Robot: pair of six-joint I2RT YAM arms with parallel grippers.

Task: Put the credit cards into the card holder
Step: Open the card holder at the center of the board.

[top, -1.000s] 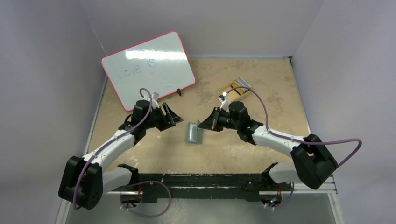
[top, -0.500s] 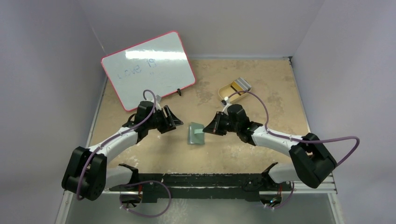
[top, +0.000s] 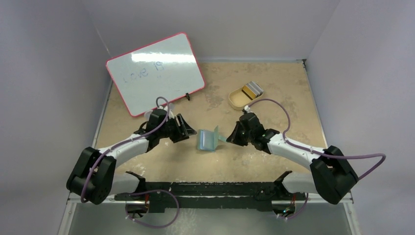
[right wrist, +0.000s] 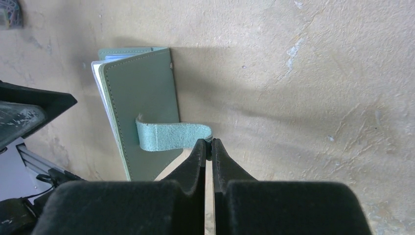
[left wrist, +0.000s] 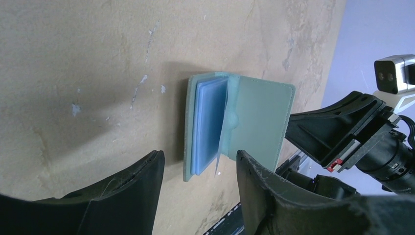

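Note:
The grey-green card holder [top: 207,139] lies mid-table, half open, with its cover [right wrist: 142,98] raised off the light blue pockets [left wrist: 208,122]. My right gripper [top: 229,137] is shut on the tip of the holder's strap [right wrist: 171,135], its tips [right wrist: 208,143] pinching the strap's end. My left gripper [top: 188,132] is open just left of the holder. In the left wrist view its tips [left wrist: 199,159] straddle the holder's near edge without touching it. The credit cards [top: 252,89], gold and grey, sit in the tan tray.
The tan tray [top: 237,99] stands at the back right. A pink-rimmed whiteboard [top: 154,71] leans at the back left, with a small black clip [top: 187,96] at its foot. Grey walls close in both sides and the back.
My right gripper has pulled the strap toward the right and nearer, and the holder's cover has swung up. The left gripper has moved right, close to the holder, and narrowed slightly.

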